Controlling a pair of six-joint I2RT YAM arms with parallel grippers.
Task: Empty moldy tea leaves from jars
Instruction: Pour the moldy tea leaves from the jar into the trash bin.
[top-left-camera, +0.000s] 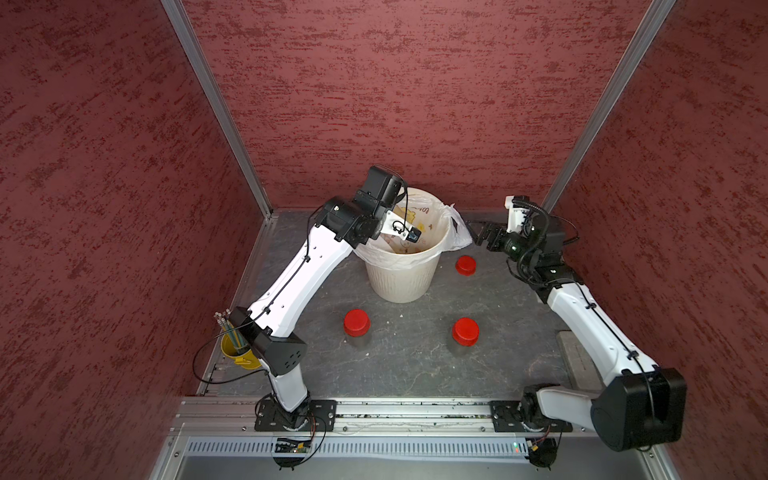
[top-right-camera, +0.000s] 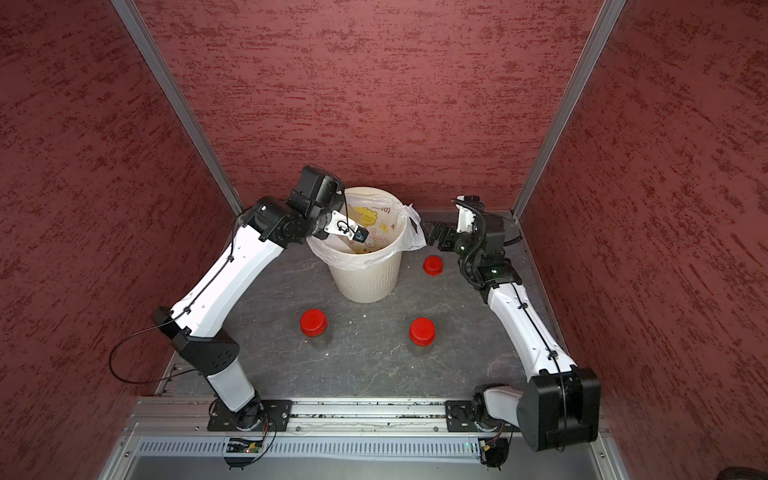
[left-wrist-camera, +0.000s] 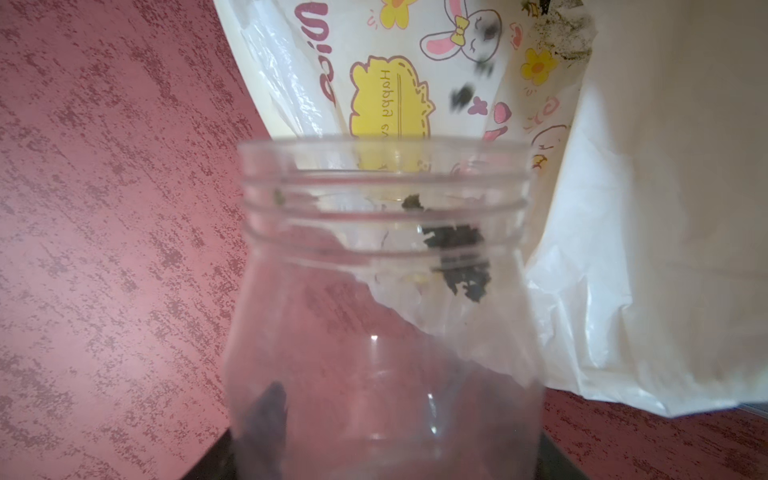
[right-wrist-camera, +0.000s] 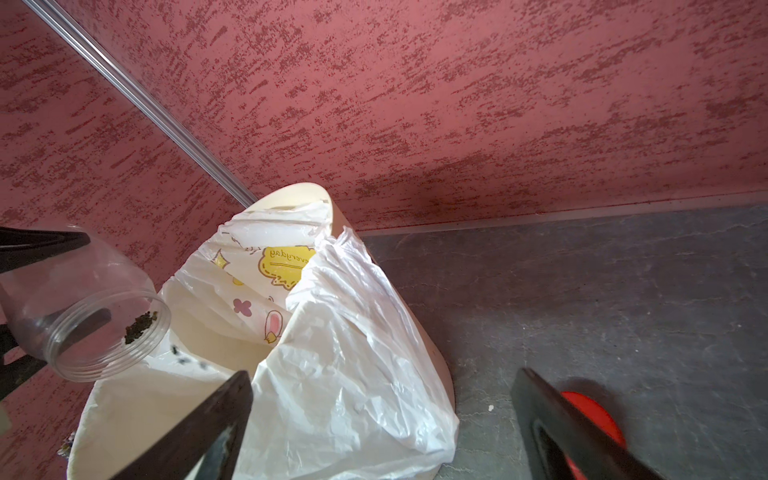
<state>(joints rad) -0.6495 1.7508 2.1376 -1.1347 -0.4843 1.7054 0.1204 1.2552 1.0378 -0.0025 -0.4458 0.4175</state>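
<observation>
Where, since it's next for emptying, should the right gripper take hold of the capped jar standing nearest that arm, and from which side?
Probably the clear wall of the capped jar, below its red cap, approached level from the right arm's side. It stands upright, apart from other things, and a body grip leaves the cap free for unscrewing. The right gripper is open.

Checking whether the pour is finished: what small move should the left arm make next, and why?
Probably tip the small clear uncapped jar slightly steeper over the cream ribbed bin: a dark clump of tea leaves clings inside near its mouth, while loose bits fall into the printed white bag.
</observation>
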